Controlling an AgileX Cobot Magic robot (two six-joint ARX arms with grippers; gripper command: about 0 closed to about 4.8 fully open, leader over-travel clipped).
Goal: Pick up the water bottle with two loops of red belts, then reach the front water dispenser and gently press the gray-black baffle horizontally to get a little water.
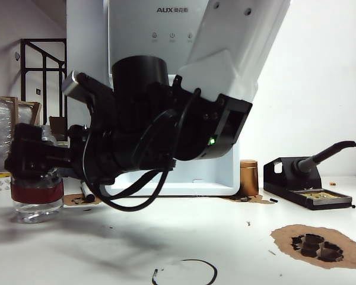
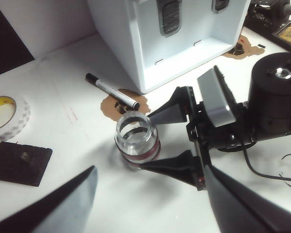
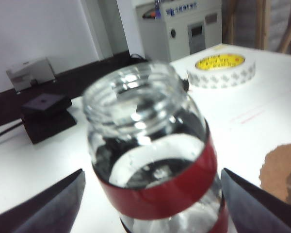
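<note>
Standing upright on the white table (image 1: 184, 237) at far left of the exterior frame, water bottle (image 2: 137, 141) flanked by fingers of the right gripper (image 2: 157, 141), spread apart, one each side of the red bands, not yet clamped. Left gripper (image 2: 150, 204) open above, well clear. Water dispenser (image 2: 169, 43) behind.

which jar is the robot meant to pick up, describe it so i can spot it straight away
Start at the tall white water dispenser at the back of the table. On the table to its left in the exterior view stands the water bottle, a clear wide-mouthed jar between the open fingers of the right gripper. Its red bands set it apart from the black marker beside it.
</note>
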